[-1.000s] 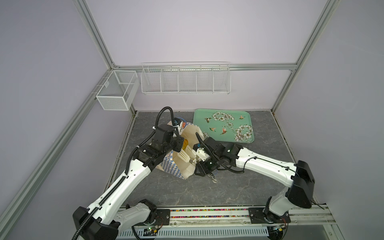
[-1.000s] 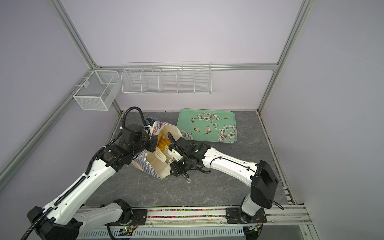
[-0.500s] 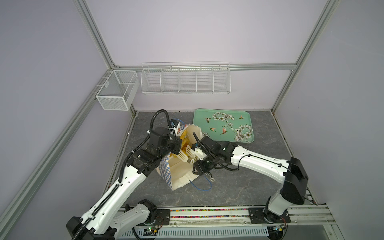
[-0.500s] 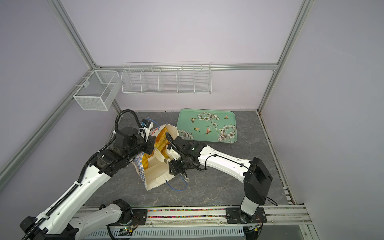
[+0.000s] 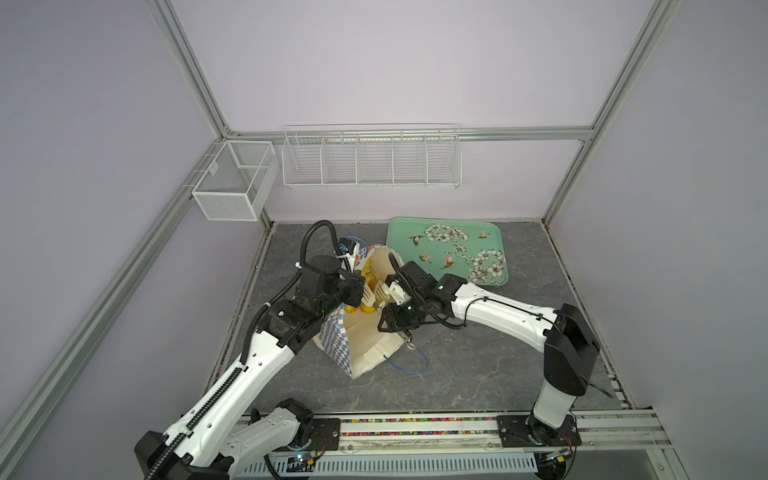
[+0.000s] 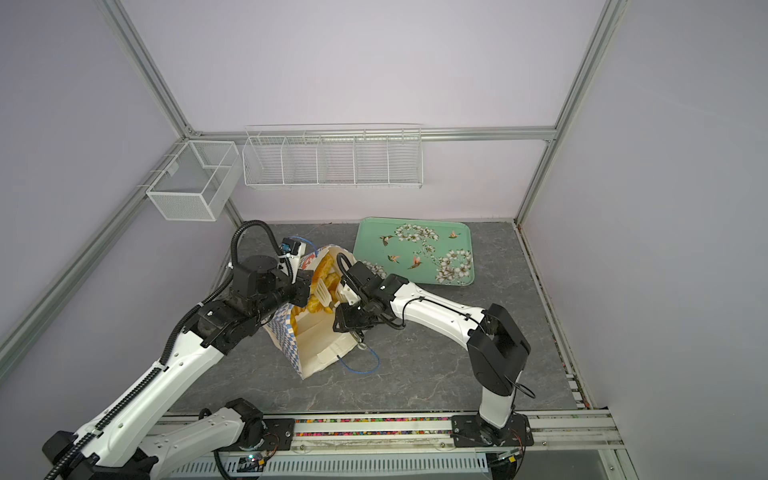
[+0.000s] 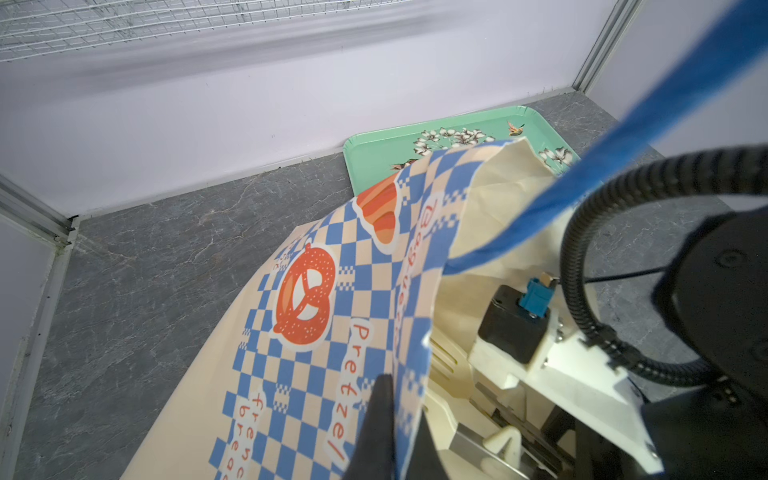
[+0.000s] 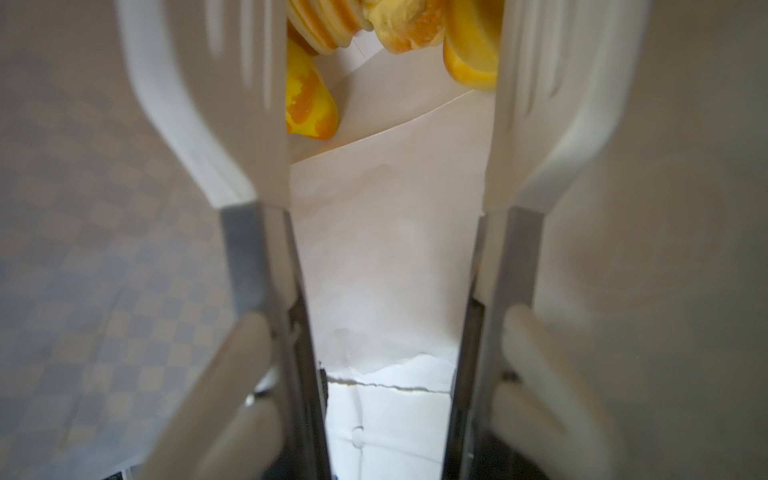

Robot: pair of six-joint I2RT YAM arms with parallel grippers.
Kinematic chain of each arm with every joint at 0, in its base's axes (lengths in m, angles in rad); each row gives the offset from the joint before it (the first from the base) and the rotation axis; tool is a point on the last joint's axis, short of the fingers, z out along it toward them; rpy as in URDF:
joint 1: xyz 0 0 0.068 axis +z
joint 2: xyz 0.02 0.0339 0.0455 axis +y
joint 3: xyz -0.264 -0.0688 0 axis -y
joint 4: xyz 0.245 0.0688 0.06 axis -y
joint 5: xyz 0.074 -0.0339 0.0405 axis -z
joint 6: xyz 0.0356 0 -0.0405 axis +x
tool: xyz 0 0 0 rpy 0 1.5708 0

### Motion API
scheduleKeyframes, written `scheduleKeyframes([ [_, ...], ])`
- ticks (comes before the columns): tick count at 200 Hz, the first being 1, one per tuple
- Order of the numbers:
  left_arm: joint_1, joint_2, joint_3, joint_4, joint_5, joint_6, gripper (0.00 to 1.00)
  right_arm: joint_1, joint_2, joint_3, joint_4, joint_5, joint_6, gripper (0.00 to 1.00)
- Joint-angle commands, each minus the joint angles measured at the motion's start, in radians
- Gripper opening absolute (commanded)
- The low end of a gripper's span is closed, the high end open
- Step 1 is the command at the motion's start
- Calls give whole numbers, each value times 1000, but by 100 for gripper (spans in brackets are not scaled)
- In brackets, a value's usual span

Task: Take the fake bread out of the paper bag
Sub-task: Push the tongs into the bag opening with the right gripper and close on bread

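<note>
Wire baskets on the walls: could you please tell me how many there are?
2: a small mesh basket on the left side rail, and a long divided rack on the back wall. None appears hidden.

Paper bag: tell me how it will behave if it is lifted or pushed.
The paper bag probably flops: its wall bends where the left end effector pinches the rim. It likely slides or tips easily, since it appears tipped toward its side. The fake bread inside may shift and tumble.
</note>
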Motion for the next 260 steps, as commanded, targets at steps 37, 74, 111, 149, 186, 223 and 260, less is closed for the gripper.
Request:
scheduleKeyframes([
  [37, -4, -12, -16, 78, 78, -49, 0, 0, 55, 40, 130, -66, 106, 50],
  [74, -3, -17, -22, 85, 68, -53, 0, 0, 62, 45, 152, -105, 127, 50],
  [111, -4, 2, -2, 63, 47, -50, 0, 0, -33, -24, 167, -45, 143, 50],
  [149, -4, 0, -5, 54, 34, -52, 0, -2, -50, -57, 189, -37, 161, 50],
  [186, -4, -18, -18, 56, 30, -58, 0, -6, -10, -32, 232, -82, 192, 50],
  [223, -3, -16, -20, 56, 39, -59, 0, -12, 18, -23, 254, -86, 225, 51],
  [260, -4, -19, -25, 67, 46, -61, 0, -24, 39, -30, 291, -101, 281, 52],
])
